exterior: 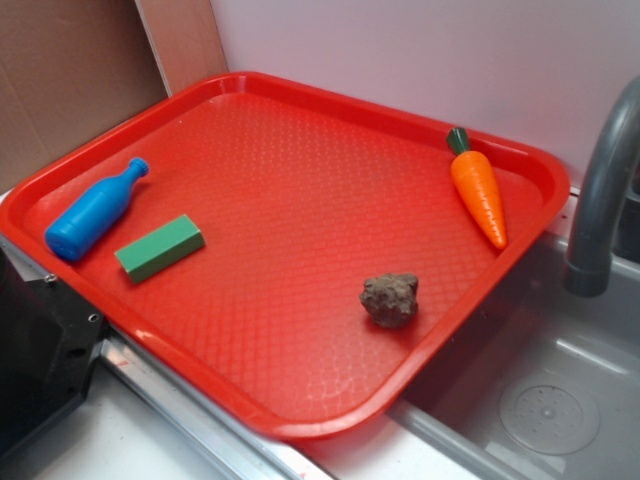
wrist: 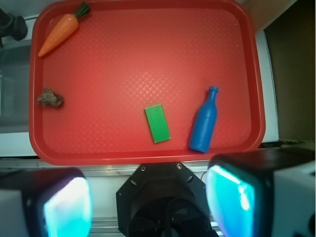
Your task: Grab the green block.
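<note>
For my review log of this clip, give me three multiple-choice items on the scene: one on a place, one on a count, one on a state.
1. What lies right beside the green block?
A. carrot
B. blue bottle
C. brown lump

2. How many things lie on the red tray?
A. two
B. four
C. six

3. How is the blue bottle resting?
A. upright
B. on its side
C. held by the gripper

Key: 1 B, the two lie side by side at one end of the tray. 2 B, block, bottle, carrot, brown lump. 3 B, it lies flat, and the gripper holds nothing.
</note>
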Robot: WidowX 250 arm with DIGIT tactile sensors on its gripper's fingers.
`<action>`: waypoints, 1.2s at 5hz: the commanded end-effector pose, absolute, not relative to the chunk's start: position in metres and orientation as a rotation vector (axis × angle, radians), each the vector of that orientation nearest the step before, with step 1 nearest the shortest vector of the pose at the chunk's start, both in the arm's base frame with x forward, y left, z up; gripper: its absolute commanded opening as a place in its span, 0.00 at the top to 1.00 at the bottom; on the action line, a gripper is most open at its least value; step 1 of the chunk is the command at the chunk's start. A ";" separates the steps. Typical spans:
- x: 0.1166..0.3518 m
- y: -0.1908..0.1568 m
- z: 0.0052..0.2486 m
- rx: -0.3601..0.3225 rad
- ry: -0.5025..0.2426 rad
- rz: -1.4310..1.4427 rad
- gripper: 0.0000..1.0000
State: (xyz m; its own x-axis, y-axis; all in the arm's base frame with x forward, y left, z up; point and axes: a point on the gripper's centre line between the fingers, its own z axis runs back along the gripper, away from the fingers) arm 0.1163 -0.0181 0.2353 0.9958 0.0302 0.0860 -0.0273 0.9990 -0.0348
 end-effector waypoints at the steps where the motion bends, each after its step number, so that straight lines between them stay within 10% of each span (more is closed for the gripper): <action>1: 0.116 -0.018 0.235 -0.034 -0.087 0.029 0.00; 4: 0.135 0.009 0.085 -0.041 -0.053 -0.024 0.00; 6: 0.142 0.007 0.031 -0.034 0.001 -0.175 0.00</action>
State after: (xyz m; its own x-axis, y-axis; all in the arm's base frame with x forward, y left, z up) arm 0.1392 0.0071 0.0272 0.9864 -0.1619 -0.0272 0.1608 0.9862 -0.0403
